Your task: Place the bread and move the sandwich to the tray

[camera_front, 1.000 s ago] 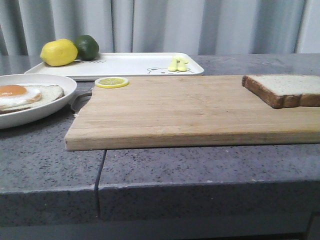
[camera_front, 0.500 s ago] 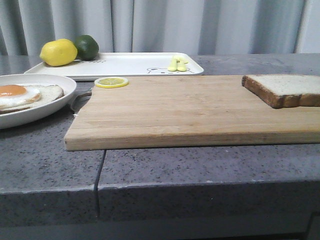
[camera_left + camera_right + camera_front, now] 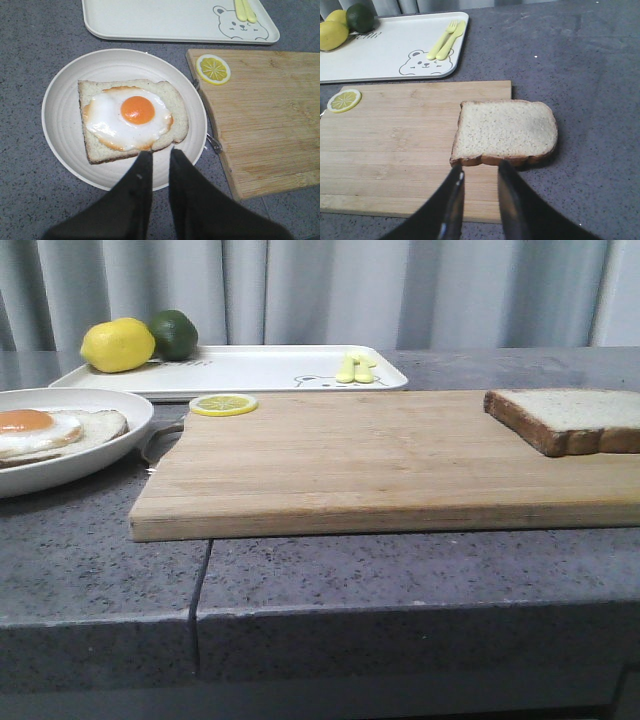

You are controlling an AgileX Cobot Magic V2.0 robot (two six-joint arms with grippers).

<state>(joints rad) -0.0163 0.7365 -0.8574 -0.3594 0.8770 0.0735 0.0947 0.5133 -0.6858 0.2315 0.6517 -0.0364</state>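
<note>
Hands (image 3: 156, 156) (image 3: 479, 172) narrowly parted, empty, over sandwich (image 3: 131, 118) and bread (image 3: 505, 131), unseen from front

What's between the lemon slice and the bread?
Only bare cutting board lies between the lemon slice and the bread, seen in the right wrist view.

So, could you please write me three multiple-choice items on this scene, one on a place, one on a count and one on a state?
1. Where does the bread lie?
A. on the round plate
B. on the cutting board's edge, partly overhanging the counter
C. on the tray

2. How many whole fruits sit on the tray?
A. two
B. none
C. four

3. What tops the slice on the plate?
A. a lemon slice
B. nothing
C. a fried egg, uncovered

Answers: 1 B, the right wrist view shows it at the board's edge. 2 A, a lemon and an avocado. 3 C, the left wrist view shows yolk exposed.
</note>
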